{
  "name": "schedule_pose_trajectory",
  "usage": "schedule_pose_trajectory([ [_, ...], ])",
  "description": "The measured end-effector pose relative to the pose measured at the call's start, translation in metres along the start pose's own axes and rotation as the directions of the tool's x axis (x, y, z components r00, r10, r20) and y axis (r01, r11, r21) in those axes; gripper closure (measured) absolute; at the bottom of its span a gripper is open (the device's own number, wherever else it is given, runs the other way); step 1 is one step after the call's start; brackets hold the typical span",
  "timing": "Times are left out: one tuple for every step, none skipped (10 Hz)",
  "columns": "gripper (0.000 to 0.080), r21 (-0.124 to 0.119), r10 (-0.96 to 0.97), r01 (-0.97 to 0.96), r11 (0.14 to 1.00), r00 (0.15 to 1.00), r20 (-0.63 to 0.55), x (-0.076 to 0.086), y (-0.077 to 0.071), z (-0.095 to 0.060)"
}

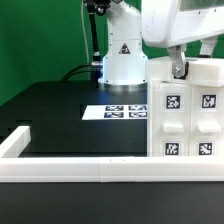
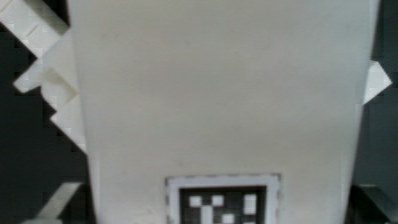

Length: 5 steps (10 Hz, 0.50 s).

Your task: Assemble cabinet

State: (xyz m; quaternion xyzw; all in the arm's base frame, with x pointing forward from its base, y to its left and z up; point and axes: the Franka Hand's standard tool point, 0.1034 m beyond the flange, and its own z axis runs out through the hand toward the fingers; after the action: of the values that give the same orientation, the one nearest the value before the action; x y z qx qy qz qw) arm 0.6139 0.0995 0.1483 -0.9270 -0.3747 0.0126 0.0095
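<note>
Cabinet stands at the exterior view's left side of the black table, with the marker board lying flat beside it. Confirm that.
Not quite: the cabinet stands at the exterior view's right side of the black table, not the left. The marker board does lie flat beside it. The exterior view shows this.

The white cabinet (image 1: pixel 186 112) stands upright just behind the front border rail (image 1: pixel 100 172), tag markers facing forward.

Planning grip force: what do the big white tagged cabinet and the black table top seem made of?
The big white tagged cabinet looks like smooth matte plastic: uniform white, moulded square panels, printed paper-like tags. The black table top looks like a dull, non-reflective sheet or coated board; which one is unclear.
</note>
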Motion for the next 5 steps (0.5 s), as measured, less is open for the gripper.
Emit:
schedule_pose_trajectory([
  [0.0248,0.001,0.103,-0.103,0.995,0.995,0.0,0.0002,0.0005,0.0001],
  [0.0248,0.004,0.244,-0.244,0.97,0.97,-0.002,0.0003,0.0018,-0.0001],
  [0.0248,0.023,0.396,-0.395,0.918,0.918,-0.005,-0.0003,0.0023,0.0004],
  [0.0246,0.046,0.507,-0.506,0.861,0.862,-0.008,-0.0004,0.0034,0.0005],
  [0.0246,0.083,0.628,-0.624,0.777,0.778,-0.026,0.0029,0.0059,-0.0006],
])
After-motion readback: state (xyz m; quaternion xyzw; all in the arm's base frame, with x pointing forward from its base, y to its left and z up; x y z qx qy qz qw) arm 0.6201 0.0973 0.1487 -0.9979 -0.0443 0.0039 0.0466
